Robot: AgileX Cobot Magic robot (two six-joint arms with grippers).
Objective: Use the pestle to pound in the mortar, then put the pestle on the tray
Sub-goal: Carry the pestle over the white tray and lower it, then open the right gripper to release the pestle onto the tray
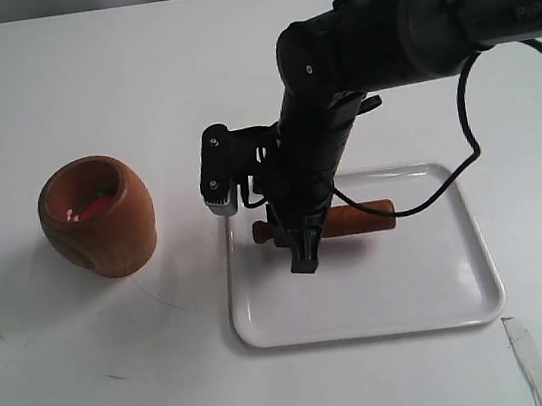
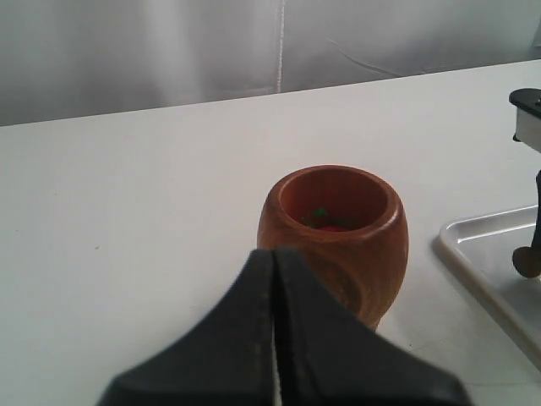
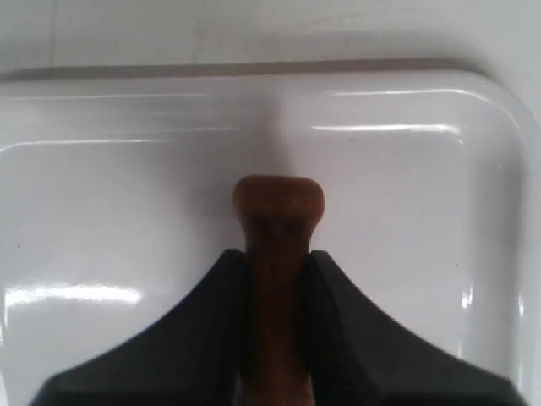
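The work surface was a plain white tabletop point(image 1: 54, 92) with a pale backdrop behind it. A large flat white plastic tray point(image 1: 366, 301) with rounded corners and a low rim lay on the right, and a rounded brown wooden mortar point(image 1: 98, 217) with carved dimples stood upright on the bare table to its left, well apart from the tray and holding a few red and green scraps point(image 1: 97, 202). The short reddish-brown wooden pestle point(image 1: 359, 217) lay horizontal over the tray's far half, knob end toward the mortar. Whether it rested on the tray floor or hung just above it could not be told. The right gripper point(image 3: 277, 258) had its fingers clamped on the narrow handle just behind the knob, one finger on each side. The left gripper point(image 2: 276, 254) hung near the mortar with its fingers pressed together, holding nothing. Handling note: the pestle looked like rigid turned hardwood, probably light, smooth and prone to rolling on a flat surface. The thin handle below the knob seemed the correct hold, since the knob would check slippage. A release low over the tray would probably limit rolling, and the rim would likely contain it.
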